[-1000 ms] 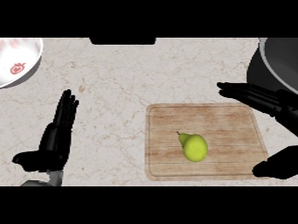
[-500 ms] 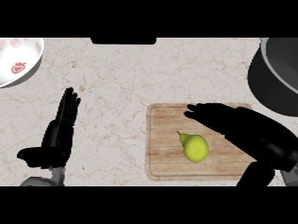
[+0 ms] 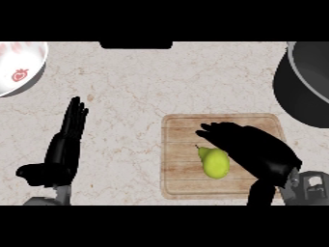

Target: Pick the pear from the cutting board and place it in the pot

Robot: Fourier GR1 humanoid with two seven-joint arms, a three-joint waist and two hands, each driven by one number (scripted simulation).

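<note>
The pear [image 3: 215, 163] is seen lying on the board [image 3: 181, 159], stem toward 11 o'clock, with the right hand [image 3: 256, 149] spread just over its 2 o'clock side; the fingers are extended, not closed, and nothing is held. The hand appears to be set there for a grasp from above. The pot [image 3: 316, 89] is kept at 1 o'clock of the board, near enough for a short carry. The left hand [image 3: 63, 149] is rested open at 9 o'clock, fingers up. A bowl [image 3: 6, 67] is seen at 10 o'clock. Compared with half a second earlier, the right hand has been brought lower and closer over the pear; the pear is unmoved.
</note>
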